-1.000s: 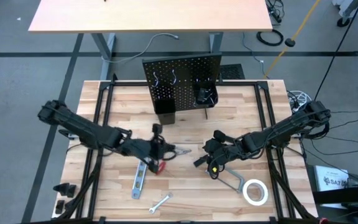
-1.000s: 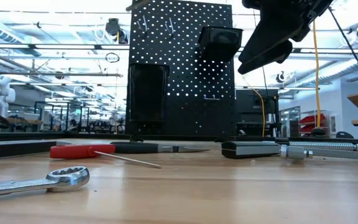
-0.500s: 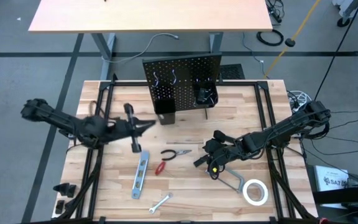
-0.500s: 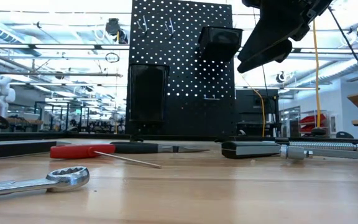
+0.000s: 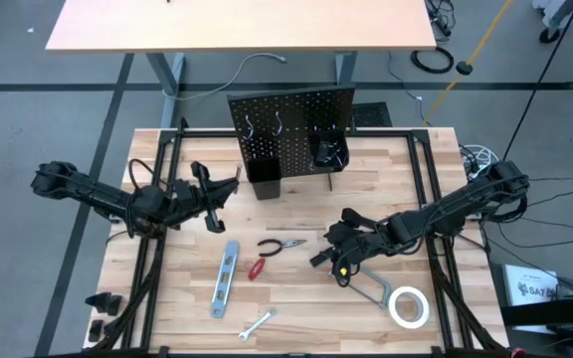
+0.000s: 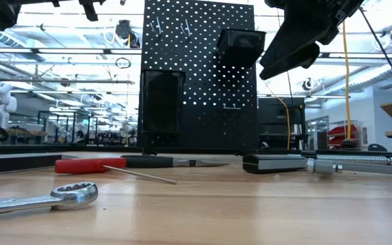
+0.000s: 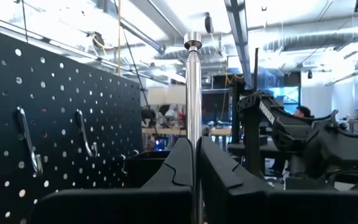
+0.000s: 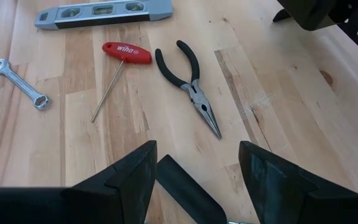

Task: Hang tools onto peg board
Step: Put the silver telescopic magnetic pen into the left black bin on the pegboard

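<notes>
**Magnetic pickup tool lifted, remaining tools on table**

While the peg board [image 5: 291, 127] is standing upright at the table's far edge, the left gripper [image 5: 210, 191] is pinching the magnetic pickup tool by its shaft, aloft, left of the board. The right gripper [image 5: 338, 251] is hovering open above the hacksaw [image 5: 371, 288]. Pliers [image 5: 279, 245], screwdriver [image 5: 258, 266], level [image 5: 225, 278], wrench [image 5: 257, 323] and tape roll [image 5: 407, 306] are lying on the table [image 5: 296, 328].

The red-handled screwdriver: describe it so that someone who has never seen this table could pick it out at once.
Start at the black peg board standing at the table's far edge, then come toward the middle of the wooden top. There the screwdriver lies flat, between the long grey level and the dark-handled pliers. It is the only tool with a red handle, and its shaft is thin and bare.
</notes>
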### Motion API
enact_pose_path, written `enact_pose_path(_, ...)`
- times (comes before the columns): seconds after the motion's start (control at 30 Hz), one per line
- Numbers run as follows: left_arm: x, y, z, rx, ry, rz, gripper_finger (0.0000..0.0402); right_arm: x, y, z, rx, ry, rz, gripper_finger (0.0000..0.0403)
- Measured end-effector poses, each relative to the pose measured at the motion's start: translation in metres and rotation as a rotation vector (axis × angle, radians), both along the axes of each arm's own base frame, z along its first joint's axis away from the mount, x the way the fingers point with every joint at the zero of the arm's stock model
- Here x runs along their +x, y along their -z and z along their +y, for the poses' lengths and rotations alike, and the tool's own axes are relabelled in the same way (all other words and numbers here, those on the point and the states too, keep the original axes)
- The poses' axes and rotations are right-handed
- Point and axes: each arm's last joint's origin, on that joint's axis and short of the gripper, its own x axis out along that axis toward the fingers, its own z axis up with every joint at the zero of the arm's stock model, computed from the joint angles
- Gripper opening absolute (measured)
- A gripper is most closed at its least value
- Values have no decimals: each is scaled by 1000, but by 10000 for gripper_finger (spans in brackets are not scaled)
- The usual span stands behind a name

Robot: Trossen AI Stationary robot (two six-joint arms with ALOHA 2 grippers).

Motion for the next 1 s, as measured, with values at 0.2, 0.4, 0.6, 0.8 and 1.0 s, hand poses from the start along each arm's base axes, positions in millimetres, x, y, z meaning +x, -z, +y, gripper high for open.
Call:
enact_pose_path(0.2,0,-1,0,2,8,-6,5,0,0,0,0,0,0,222)
enact_pose_path(0.4,0,-1,0,3,9,-7,5,0,0,0,0,0,0,222)
enact_pose_path(0.6,4,3,6,8,-25,10,4,0,0,0,-10,10,-4,222)
enact_pose_path(0.8,20,18,22,-25,-114,82,4,1,-1,-2,-36,37,-19,222)
enact_pose_path(1.0,31,26,41,-70,-136,31,4,2,-1,-4,-50,30,-17,222)
